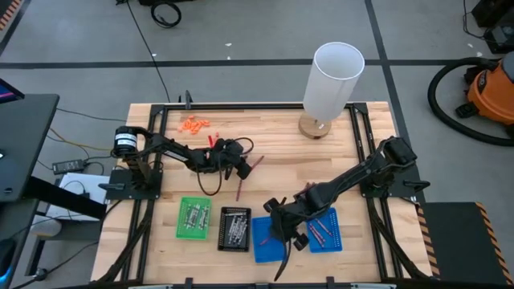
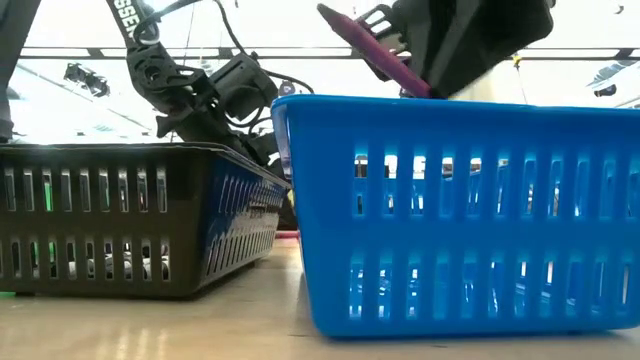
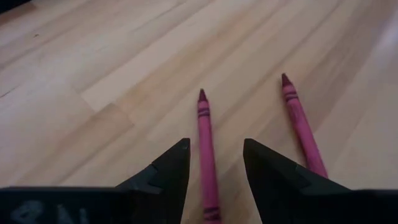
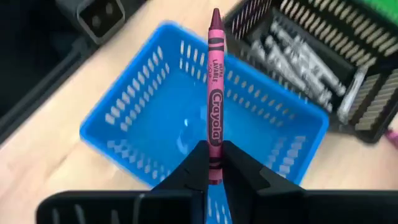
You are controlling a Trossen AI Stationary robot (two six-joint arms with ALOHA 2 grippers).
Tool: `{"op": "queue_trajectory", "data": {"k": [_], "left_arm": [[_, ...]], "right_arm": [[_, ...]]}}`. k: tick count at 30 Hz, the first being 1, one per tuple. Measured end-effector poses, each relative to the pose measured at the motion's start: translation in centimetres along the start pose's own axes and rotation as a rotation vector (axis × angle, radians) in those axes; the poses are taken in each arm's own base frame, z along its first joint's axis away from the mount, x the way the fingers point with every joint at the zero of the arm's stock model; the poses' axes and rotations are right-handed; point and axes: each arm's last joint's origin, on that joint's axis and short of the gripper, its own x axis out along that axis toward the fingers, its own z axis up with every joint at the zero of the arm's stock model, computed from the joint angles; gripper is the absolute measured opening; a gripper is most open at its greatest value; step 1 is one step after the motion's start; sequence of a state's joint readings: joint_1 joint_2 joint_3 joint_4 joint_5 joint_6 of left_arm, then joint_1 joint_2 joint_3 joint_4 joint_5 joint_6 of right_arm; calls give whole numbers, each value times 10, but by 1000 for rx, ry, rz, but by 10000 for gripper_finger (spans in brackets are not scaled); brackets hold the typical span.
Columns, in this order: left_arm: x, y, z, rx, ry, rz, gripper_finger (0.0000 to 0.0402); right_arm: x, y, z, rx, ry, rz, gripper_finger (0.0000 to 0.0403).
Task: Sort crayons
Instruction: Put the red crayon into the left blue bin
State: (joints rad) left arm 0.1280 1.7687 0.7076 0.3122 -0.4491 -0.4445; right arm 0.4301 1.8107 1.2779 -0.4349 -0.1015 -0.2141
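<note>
We see a pale wood-plank worktop (image 1: 265, 177). Our right gripper (image 4: 213, 167) has its jaws clenched on a maroon crayon (image 4: 214, 99) above the slotted blue plastic tray (image 4: 149, 106). Left gripper (image 3: 214, 168): jaws released, straddling another crayon (image 3: 206, 149).

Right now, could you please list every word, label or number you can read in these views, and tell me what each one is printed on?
"Crayola": on the maroon crayon held in the right pincer.
"ULTRA LAVABLE": small print on that crayon, only roughly legible.
"SSE": partial white letters on an arm in the low view; the rest is cut off.
Wrappers of the two crayons at the left pincer: marks too blurred to read.
</note>
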Motion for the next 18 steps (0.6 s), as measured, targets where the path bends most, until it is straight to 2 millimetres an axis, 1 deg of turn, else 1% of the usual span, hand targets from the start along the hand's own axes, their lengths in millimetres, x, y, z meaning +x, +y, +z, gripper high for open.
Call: {"op": "queue_trajectory", "data": {"k": [3, 7, 9, 12, 18], "left_arm": [[0, 0, 0, -3, -5, -4, 160], [1, 0, 0, 3, 17, -48, 160], [1, 2, 0, -11, 29, -36, 162], [3, 7, 2, -25, 26, -16, 174], [7, 14, 4, -27, 30, 11, 201]], "right_arm": [[-2, 0, -2, -12, 25, 4, 46], [2, -1, -9, -13, 63, 49, 47], [4, -4, -11, -2, 66, 74, 47], [7, -8, -14, 9, 79, 82, 48], [7, -10, -14, -29, 72, 79, 48]]}}
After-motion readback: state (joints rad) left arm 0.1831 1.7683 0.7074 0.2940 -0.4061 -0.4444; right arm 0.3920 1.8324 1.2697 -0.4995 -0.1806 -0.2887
